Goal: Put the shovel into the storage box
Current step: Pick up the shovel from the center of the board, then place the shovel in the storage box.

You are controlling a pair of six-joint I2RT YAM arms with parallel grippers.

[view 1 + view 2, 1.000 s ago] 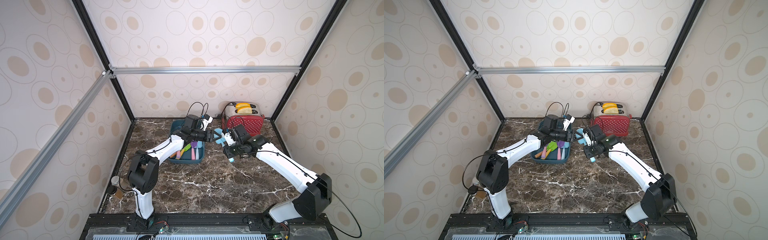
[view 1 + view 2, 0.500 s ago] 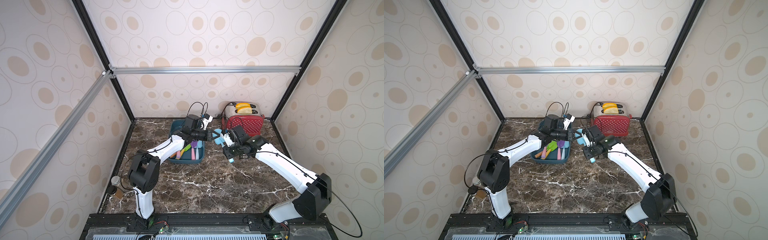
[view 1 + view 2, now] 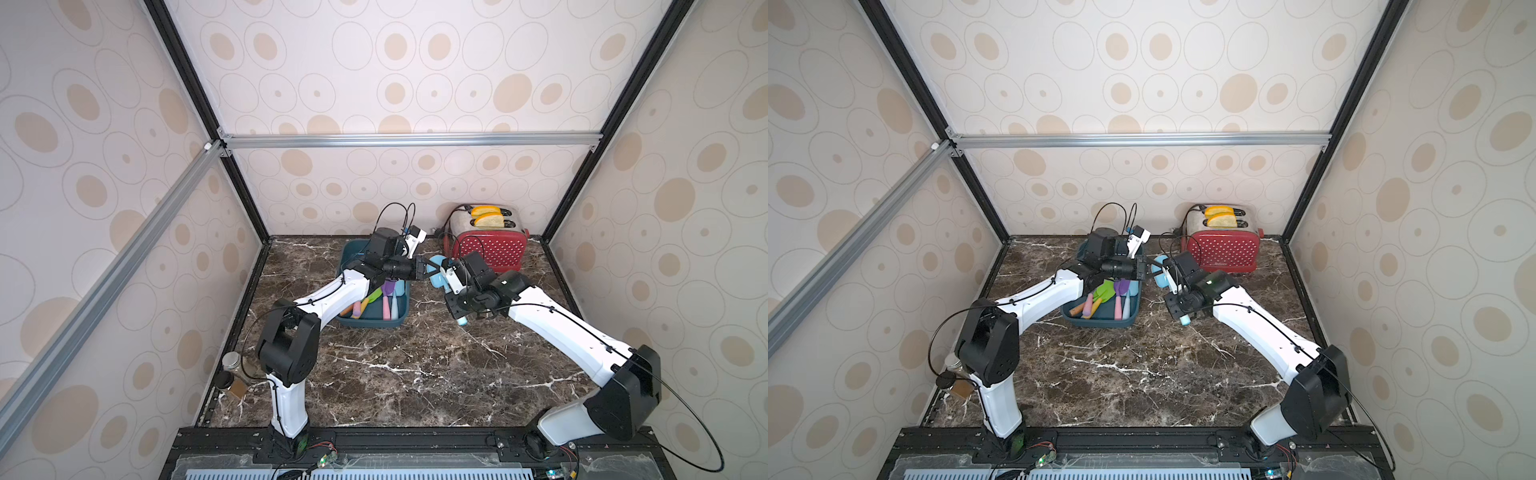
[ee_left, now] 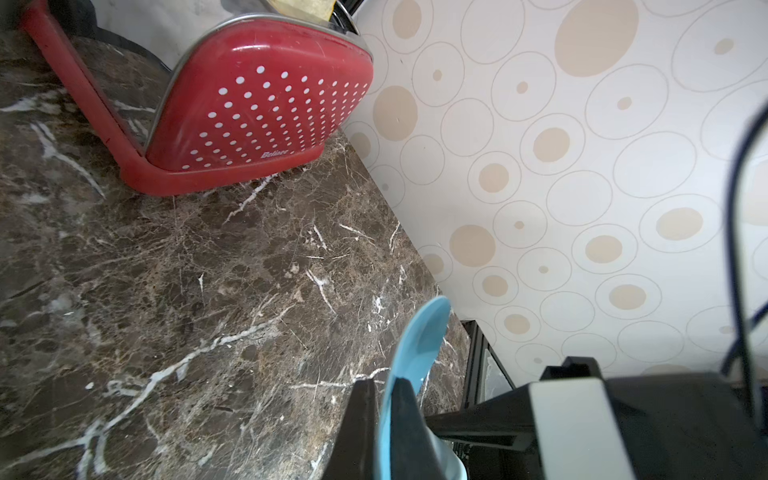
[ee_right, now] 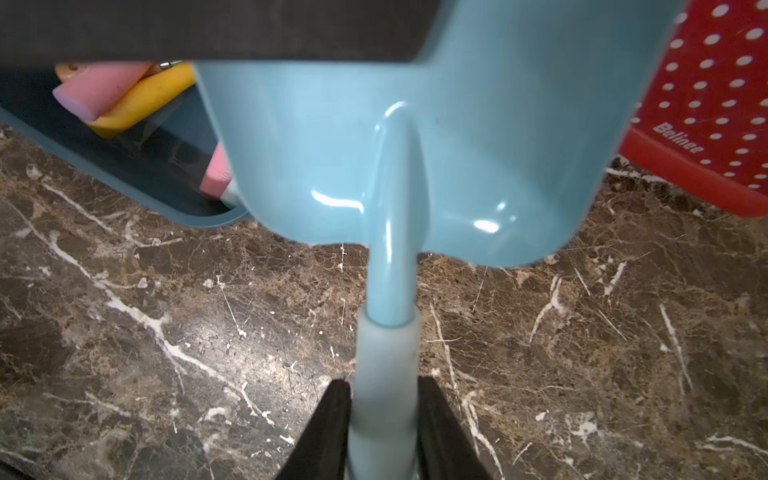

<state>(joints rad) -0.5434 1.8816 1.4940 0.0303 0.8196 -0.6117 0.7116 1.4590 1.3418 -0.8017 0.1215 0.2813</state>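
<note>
While pinching in the shut left gripper (image 4: pixel 382 388) just the thin blade edge of the light blue shovel (image 5: pixel 415 124), flanks its handle with the right gripper (image 5: pixel 384 395), clamped or slack impossible to tell. Holds it aloft just beside the teal storage box (image 3: pixel 370 323), not inside. Might twist free of so slim a pinch onto the marble tabletop (image 3: pixel 415 374), or snag the box rim.

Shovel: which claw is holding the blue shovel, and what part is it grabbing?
The left claw pinches the shovel by the edge of its blade. The right claw sits around the handle, but whether it grips cannot be told.
</note>
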